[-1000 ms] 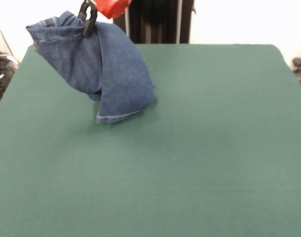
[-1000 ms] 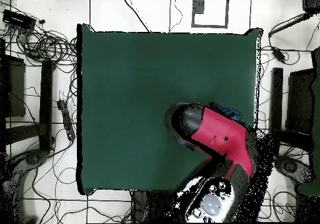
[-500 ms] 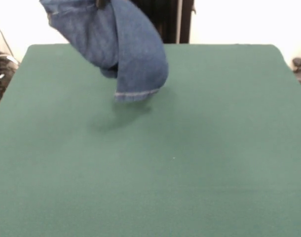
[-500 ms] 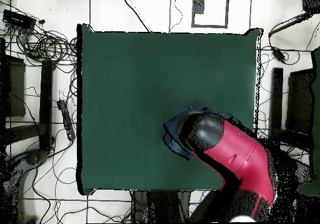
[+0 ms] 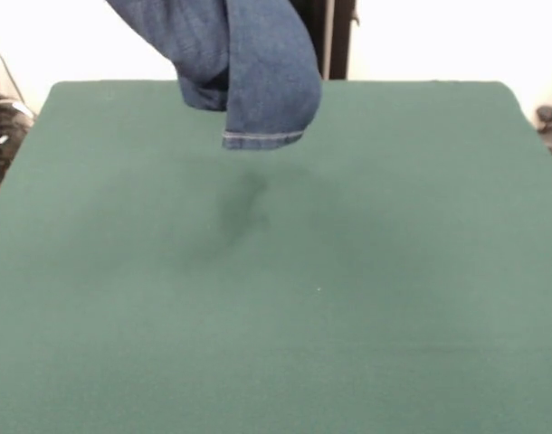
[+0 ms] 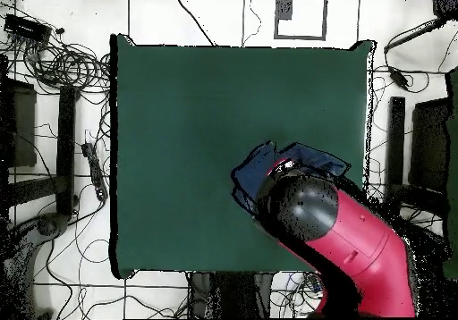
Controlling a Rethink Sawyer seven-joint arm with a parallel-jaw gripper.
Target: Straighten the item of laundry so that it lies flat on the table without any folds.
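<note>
The item of laundry [image 5: 258, 63], blue denim jeans, hangs bunched in the air above the far left part of the table [image 5: 348, 289]. Its hemmed leg end [image 5: 262, 138] is the lowest part and floats clear of the green cloth, with a faint shadow [image 5: 244, 203] beneath. In the front view the gripper is out of sight above the top edge. From overhead, the red and black arm [image 6: 349, 236] covers the gripper, and blue denim [image 6: 253, 169] sticks out around the arm's black end, over the table [image 6: 197, 111] near the robot's side.
Tangled cables [image 6: 63, 62] lie on the floor beside the table's left edge in the overhead view. A dark stand [image 5: 335, 36] rises behind the table's far edge in the front view.
The jeans have been lifted higher. The hem has left the cloth and now hangs free. The gripper has risen out of the front view.
</note>
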